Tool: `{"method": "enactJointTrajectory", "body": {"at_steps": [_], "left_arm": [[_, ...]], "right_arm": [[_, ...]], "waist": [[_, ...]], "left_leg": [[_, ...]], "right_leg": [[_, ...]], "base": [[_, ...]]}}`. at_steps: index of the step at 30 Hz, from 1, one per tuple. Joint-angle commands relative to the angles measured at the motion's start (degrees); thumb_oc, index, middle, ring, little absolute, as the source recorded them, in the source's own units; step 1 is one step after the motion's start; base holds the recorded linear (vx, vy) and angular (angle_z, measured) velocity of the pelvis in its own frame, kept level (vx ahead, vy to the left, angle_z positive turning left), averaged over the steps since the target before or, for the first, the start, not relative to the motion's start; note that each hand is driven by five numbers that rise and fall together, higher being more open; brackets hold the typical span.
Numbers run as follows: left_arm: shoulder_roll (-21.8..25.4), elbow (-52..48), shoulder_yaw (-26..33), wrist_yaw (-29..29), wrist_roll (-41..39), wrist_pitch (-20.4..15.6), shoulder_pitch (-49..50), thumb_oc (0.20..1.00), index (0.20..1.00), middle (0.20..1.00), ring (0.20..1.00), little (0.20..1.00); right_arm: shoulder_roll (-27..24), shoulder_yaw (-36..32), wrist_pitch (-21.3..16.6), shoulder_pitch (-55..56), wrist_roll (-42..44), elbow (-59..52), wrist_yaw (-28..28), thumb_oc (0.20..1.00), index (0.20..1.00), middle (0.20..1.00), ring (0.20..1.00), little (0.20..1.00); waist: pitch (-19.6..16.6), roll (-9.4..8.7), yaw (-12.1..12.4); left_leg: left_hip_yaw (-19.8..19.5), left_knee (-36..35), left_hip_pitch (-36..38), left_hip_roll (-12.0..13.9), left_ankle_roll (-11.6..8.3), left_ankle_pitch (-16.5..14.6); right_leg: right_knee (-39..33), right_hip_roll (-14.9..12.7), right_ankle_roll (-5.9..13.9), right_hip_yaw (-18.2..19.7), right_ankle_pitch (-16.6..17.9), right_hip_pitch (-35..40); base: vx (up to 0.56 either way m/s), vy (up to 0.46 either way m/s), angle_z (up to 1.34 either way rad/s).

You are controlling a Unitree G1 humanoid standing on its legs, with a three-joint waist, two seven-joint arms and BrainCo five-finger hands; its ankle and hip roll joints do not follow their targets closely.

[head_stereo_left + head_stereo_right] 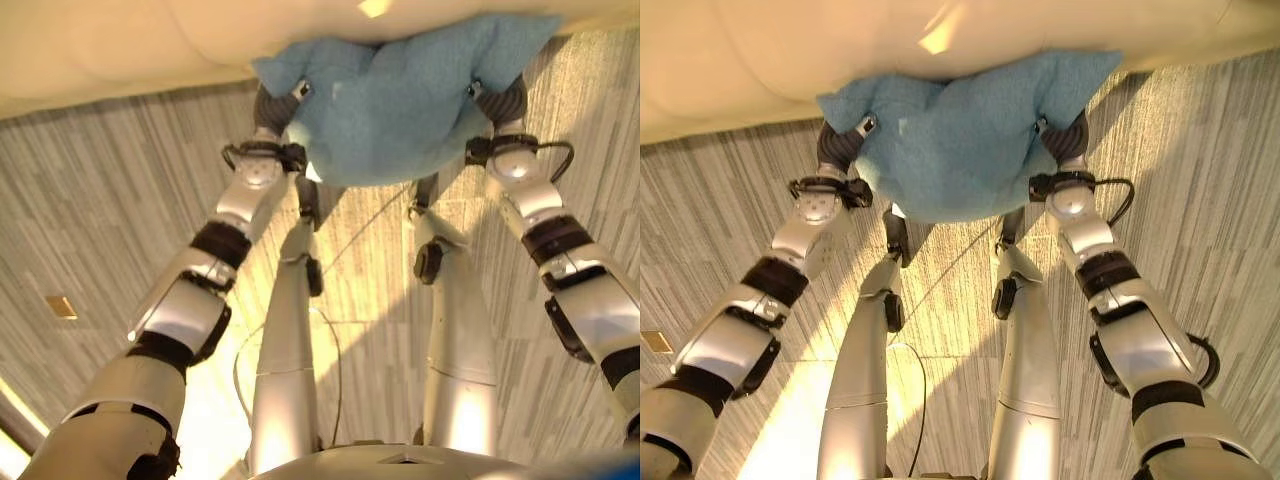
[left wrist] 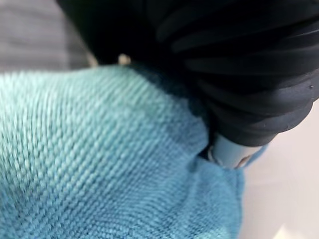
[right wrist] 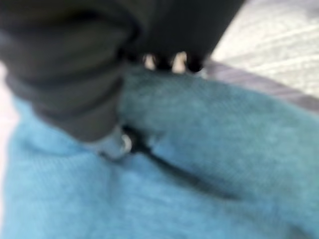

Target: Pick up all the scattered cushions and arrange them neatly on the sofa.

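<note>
1. Cushion (image 1: 400,105), blue and soft, is held up between both hands at the front edge of the cream sofa (image 1: 120,50), its top corners overlapping the sofa's rounded seat edge and its lower bulge hanging over the floor (image 1: 100,200).
2. Left hand (image 1: 283,100) grips the cushion's left side; its dark ribbed cover presses into the fabric, which bunches around it.
3. Right hand (image 1: 500,100) grips the cushion's right side in the same way, so the cushion sags in the middle between the two wrists.
4. Head views show the whole arrangement: cushion outline, both arms reaching forward, the sofa across the top, and the striped grey carpet floor below.
5. Left wrist view adds what the head views lack: the cushion's (image 2: 99,159) coarse knitted weave in fine rows, and a silver thumb or finger (image 2: 229,152) dug into a fold of it beside the ribbed cover.
6. Right wrist view shows a silver digit (image 3: 117,144) sunk into a crease of the cloth, with dark fingertips (image 3: 172,62) curled over the cushion's edge, the carpet past them.
7. Sofa surface is smooth and puffy, pale cream; the carpet has thin lengthwise streaks.
</note>
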Motion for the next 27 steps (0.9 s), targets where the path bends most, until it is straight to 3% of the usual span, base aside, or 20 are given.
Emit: {"method": "enactJointTrajectory", "body": {"at_steps": [1,7,8,9,11,17,27], "left_arm": [[-4.1,-5.8,0.6,-1.0,3.8,-8.3,2.9,0.2,0.2,0.2,0.2,0.2],[-5.7,-12.5,3.7,-2.7,5.3,-9.2,12.6,0.2,0.2,0.2,0.2,0.2],[-5.8,-13.5,4.2,-2.8,5.4,-9.3,14.3,0.2,0.2,0.2,0.2,0.2],[-6.1,-15.8,5.3,-3.7,5.2,-9.7,18.2,0.2,0.2,0.2,0.2,0.2],[-6.3,-16.8,5.7,-3.7,5.4,-9.8,19.9,0.2,0.2,0.2,0.2,0.2],[-7.3,-20.8,7.9,-7.0,5.6,-9.5,32.7,0.2,0.2,0.2,0.2,0.2],[-4.2,-21.5,9.6,-10.4,10.4,-6.4,43.8,0.2,0.2,0.2,0.2,0.2]], "right_arm": [[6.7,1.1,-8.1,-2.3,-5.9,-9.8,2.7,0.2,0.2,0.2,0.2,0.2],[9.1,-3.0,-8.9,8.4,-7.7,-16.8,5.6,0.2,0.2,0.2,0.2,0.2],[9.5,-3.7,-9.4,10.6,-7.4,-18.0,6.3,0.2,0.2,0.2,0.2,0.2],[9.8,-5.1,-9.4,15.1,-7.6,-20.2,7.1,0.2,0.2,0.2,0.2,0.2],[10.4,-5.5,-10.0,17.5,-7.3,-21.6,7.9,0.2,0.2,0.2,0.2,0.2],[11.2,-7.5,-9.3,29.2,-9.5,-25.9,10.8,0.2,0.2,0.2,0.2,0.2],[11.0,-7.9,-7.3,37.9,-11.3,-27.8,15.8,0.2,0.2,0.2,0.2,0.2]], "waist": [[-10.9,0.08,-1.0],[-11.4,-0.62,0.3],[-11.2,-0.62,0.4],[-11.4,-0.72,0.7],[-11.7,-0.77,0.7],[-14.0,-1.29,1.4],[-20.2,-2.41,2.3]], "left_leg": [[-5.5,-2.6,0.5,-1.6,-1.96,-0.7],[-5.9,-9.1,14.7,-2.3,-2.14,-0.1],[-5.8,-10.3,16.7,-2.6,-1.92,1.8],[-5.6,-11.9,21.7,-2.9,-1.81,2.0],[-5.5,-12.9,24.2,-3.0,-1.7,2.1],[-4.2,-18.9,39.8,-3.2,-1.68,2.5],[-1.1,-23.2,54.6,-2.1,-0.03,-0.9]], "right_leg": [[-7.9,0.7,9.25,-1.2,0.4,9.8],[-15.4,0.1,9.4,-3.9,0.8,24.7],[-17.3,0.0,9.05,-4.7,2.7,27.0],[-19.9,0.2,9.19,-6.0,3.0,32.5],[-21.4,0.4,9.3,-6.4,3.2,35.6],[-30.9,2.3,9.86,-9.9,4.2,54.0],[-38.9,1.9,11.37,-9.4,5.7,68.2]], "base": [[0.0,-0.003,0.14],[0.0,0.0,0.07],[-0.01,0.041,0.1],[-0.02,0.049,0.16],[0.06,0.012,0.18],[0.11,0.004,0.12],[0.15,0.073,-0.02]]}}
